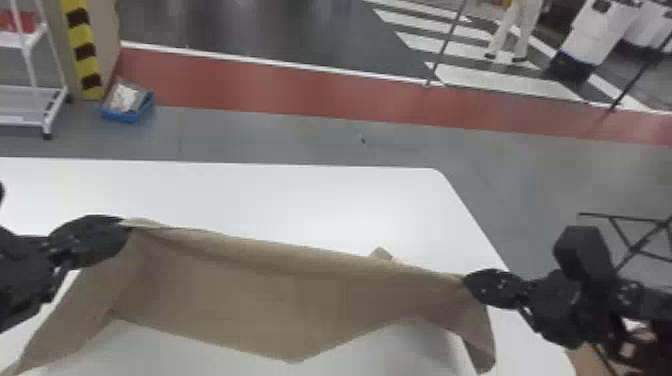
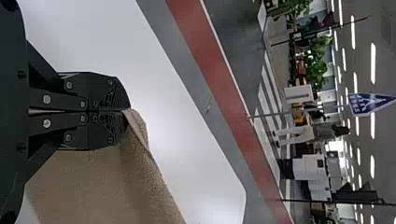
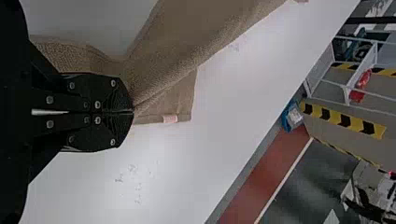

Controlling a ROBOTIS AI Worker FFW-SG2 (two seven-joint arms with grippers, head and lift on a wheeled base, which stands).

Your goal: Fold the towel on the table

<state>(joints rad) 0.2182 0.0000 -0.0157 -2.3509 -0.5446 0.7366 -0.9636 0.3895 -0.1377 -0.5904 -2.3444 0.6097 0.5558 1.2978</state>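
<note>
Nearest me, the loose corner (image 1: 37, 356) of the towel (image 1: 280, 300) droops at the left, and a flap (image 1: 482, 350) hangs at the right. The cloth looks soft and limp, so I'd let that near edge settle flat first; rushed, it could tuck under itself.

Behind that, the towel's middle sags above the white table (image 1: 200, 190), strung between the two arms. The left gripper (image 1: 125, 227) has its fingers pressed together on one end of the raised edge; the right gripper (image 1: 467, 280) pinches the other end just as closely, the cloth caught right at the tips. Such small bites could slip, so a slow, matched pull seems wise: enough to take out the sag, no more. In the head view the right end sits nearer than the left, and I'd square them up before laying anything down.

Farther on, a small corner (image 1: 381, 253) pokes out past the held edge, a pale tag (image 3: 170, 119) on it. It wants drawing into line, or it'll likely leave the fold lopsided.
</note>
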